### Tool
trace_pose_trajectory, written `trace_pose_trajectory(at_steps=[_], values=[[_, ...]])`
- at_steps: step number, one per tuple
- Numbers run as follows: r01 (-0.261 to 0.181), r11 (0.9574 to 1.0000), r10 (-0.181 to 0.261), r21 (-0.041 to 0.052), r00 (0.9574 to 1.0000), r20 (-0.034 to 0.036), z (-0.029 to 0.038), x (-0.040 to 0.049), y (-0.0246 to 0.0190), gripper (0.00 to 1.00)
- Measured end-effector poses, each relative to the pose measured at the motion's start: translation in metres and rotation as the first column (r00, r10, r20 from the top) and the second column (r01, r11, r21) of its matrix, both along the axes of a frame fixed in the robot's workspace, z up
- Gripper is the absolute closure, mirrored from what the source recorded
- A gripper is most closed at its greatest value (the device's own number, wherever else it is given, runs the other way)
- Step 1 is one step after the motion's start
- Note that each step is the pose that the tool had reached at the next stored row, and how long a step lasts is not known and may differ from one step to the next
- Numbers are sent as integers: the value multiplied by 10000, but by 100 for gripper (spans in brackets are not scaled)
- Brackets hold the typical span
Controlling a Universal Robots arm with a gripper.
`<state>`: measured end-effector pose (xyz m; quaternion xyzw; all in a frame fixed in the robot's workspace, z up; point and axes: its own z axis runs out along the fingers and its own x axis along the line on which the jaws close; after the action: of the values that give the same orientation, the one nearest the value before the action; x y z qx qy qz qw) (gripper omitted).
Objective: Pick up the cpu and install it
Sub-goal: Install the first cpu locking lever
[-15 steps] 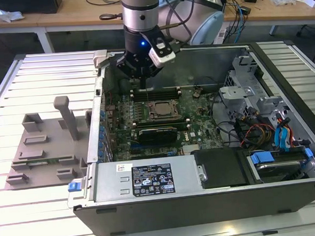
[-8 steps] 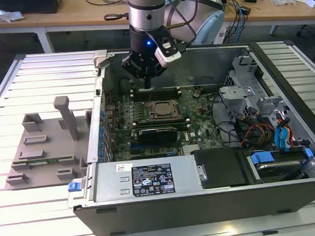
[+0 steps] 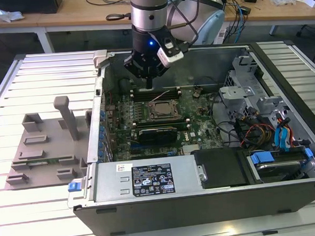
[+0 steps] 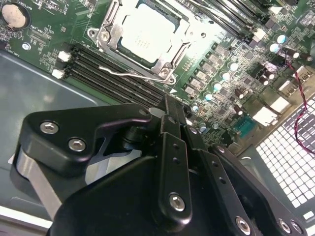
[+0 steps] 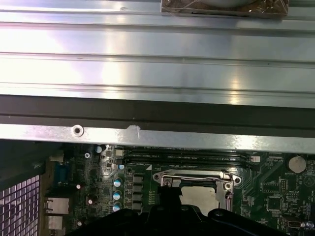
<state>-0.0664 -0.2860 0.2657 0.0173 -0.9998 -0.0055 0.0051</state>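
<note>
Hovering over the open computer case, the hand hangs above the motherboard, near the case's far wall and just behind the memory slots. Its fingers are pressed together with nothing between them, as the second wrist view shows. The cpu already sits in its socket, pale silver top up, framed by the metal socket bracket near the middle of the motherboard; it also appears in the first wrist view. A grey plastic fixture lies on the slatted tabletop beside the case, toward the exterior view's left.
</note>
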Motion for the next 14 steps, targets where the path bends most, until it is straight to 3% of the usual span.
trace_pose_trajectory(at_steps=[14], values=[[-1, 10000, 1, -1, 10000, 0, -16, 1, 0, 89]])
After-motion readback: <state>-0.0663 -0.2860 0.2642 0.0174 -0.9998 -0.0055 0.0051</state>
